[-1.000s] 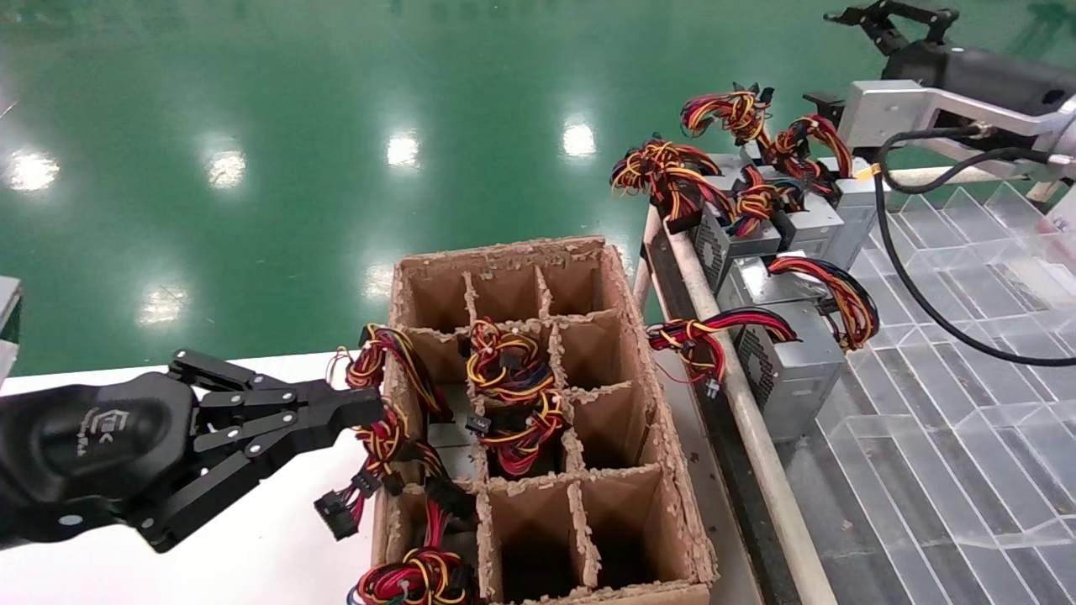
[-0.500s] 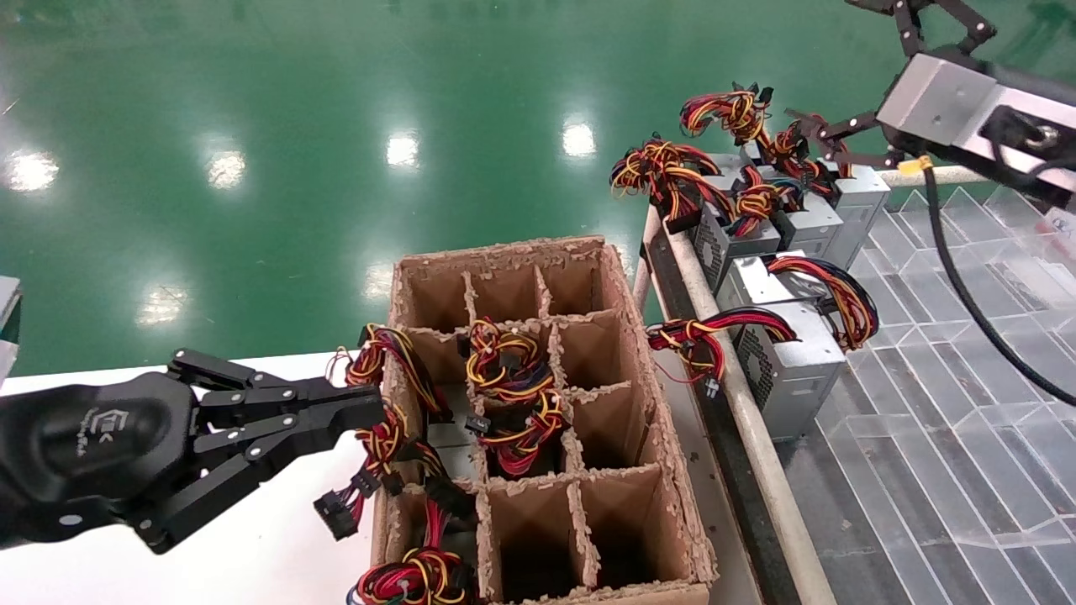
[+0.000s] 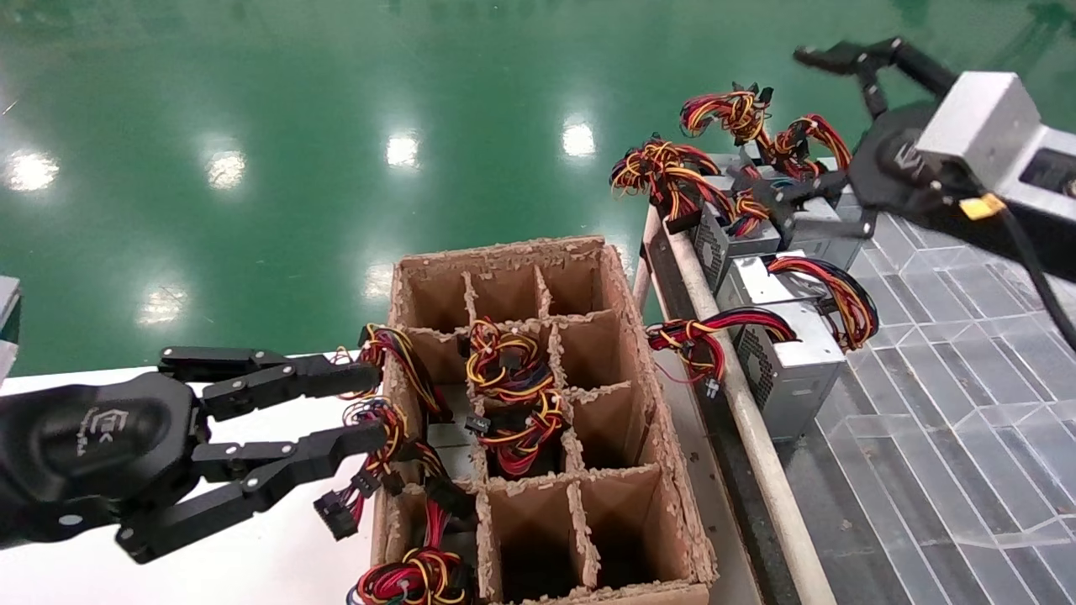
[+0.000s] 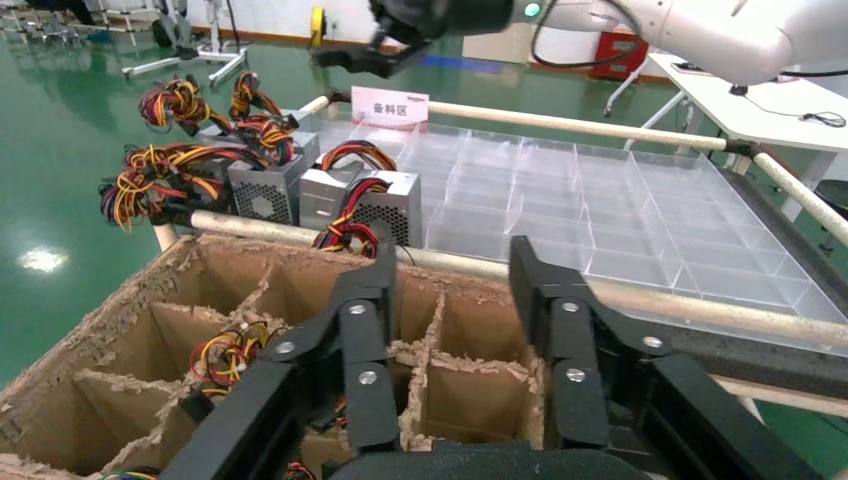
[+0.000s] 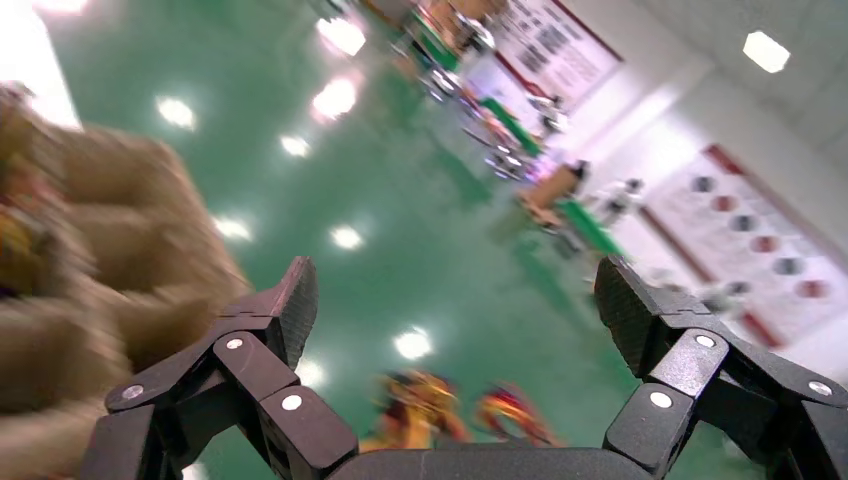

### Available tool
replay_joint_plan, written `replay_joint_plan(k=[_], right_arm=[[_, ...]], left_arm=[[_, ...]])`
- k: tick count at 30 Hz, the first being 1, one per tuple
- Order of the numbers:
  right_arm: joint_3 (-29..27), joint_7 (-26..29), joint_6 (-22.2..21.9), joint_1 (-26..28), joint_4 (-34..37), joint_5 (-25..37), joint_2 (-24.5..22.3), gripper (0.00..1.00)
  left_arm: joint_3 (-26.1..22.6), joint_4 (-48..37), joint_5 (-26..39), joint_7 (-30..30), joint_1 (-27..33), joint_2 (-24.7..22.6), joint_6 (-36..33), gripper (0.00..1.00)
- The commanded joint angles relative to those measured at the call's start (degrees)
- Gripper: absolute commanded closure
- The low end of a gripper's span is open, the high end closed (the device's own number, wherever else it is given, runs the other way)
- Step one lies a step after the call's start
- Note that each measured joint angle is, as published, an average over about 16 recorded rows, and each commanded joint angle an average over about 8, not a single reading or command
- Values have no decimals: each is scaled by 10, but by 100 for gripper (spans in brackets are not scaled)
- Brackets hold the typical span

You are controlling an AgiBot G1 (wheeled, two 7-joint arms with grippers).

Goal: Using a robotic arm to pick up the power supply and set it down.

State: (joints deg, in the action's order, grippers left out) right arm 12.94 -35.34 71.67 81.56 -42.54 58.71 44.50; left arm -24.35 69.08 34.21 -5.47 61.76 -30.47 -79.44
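While the left gripper (image 3: pixel 349 412) idles spread beside the cardboard crate (image 3: pixel 639 403), the robotic arm's gripper (image 3: pixel 807 126) gapes wide over the power supply (image 3: pixel 811 223) at the clear tray's far-left corner (image 3: pixel 941 277)

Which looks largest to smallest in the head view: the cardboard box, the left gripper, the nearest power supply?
1. cardboard box
2. left gripper, open beside the box; it is near the camera, so its real size is unsure
3. nearest power supply
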Motion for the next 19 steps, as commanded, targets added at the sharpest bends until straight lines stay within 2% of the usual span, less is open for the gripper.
replay_joint_plan(k=[1,16,19], right_arm=[[3,40,12,-17,-27,-15,-8,0],[21,316,96,-137,-213,-116,-65,0],[23,344,105,-149,-232,-126,-71,0]], left_arm=[[0,0,0,0,0,0,0,0],[0,0,0,0,0,0,0,0],[0,0,0,0,0,0,0,0]])
